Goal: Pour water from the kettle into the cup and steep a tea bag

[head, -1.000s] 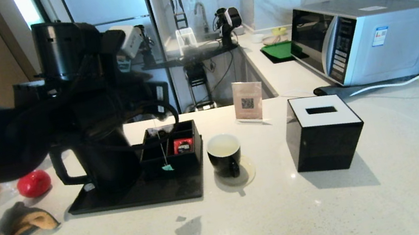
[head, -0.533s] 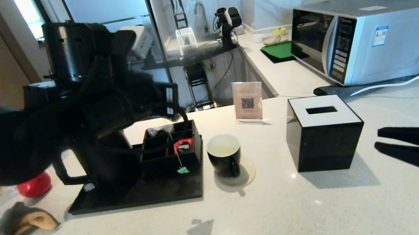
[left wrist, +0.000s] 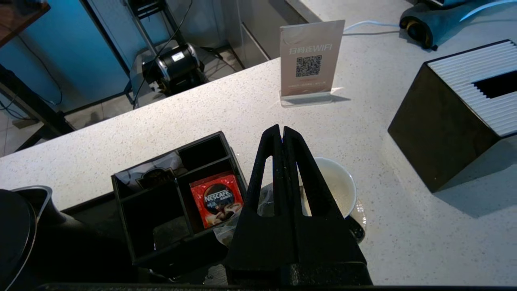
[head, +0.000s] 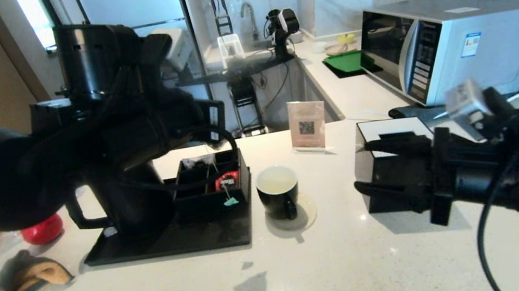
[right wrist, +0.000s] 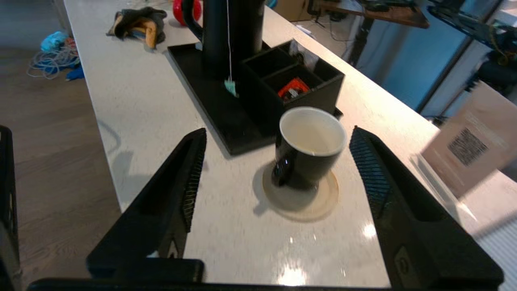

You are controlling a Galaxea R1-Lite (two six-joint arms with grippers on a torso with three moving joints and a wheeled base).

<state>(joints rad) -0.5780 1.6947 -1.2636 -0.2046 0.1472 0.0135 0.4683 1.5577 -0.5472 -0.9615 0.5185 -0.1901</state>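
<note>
The tall black kettle (head: pixel 130 209) stands on a black tray (head: pixel 170 243), largely hidden behind my left arm. My left gripper (left wrist: pixel 281 130) hovers above the organizer's right edge, shut on the translucent tea bag (left wrist: pixel 223 236). The bag's string and teal tag (head: pixel 230 201) dangle below it, and the tag (right wrist: pixel 231 87) also shows in the right wrist view. The black cup (head: pixel 277 191) with its white interior sits on a round coaster just right of the tray, holding pale liquid. My right gripper (head: pixel 365 165) is open, to the right of the cup (right wrist: pixel 309 141) and pointing at it.
A black organizer (head: pixel 212 191) on the tray holds a red Nescafe packet (left wrist: pixel 216 199). A black tissue box (head: pixel 379 133) stands behind my right gripper. A QR sign (head: pixel 307 124), a microwave (head: pixel 453 44), an oven mitt (head: pixel 14 285) and a red object (head: pixel 41 228) are also on the counter.
My right arm has swung in from the right edge to in front of the tissue box, facing the cup. My left gripper and the dangling tag have shifted right towards the cup.
</note>
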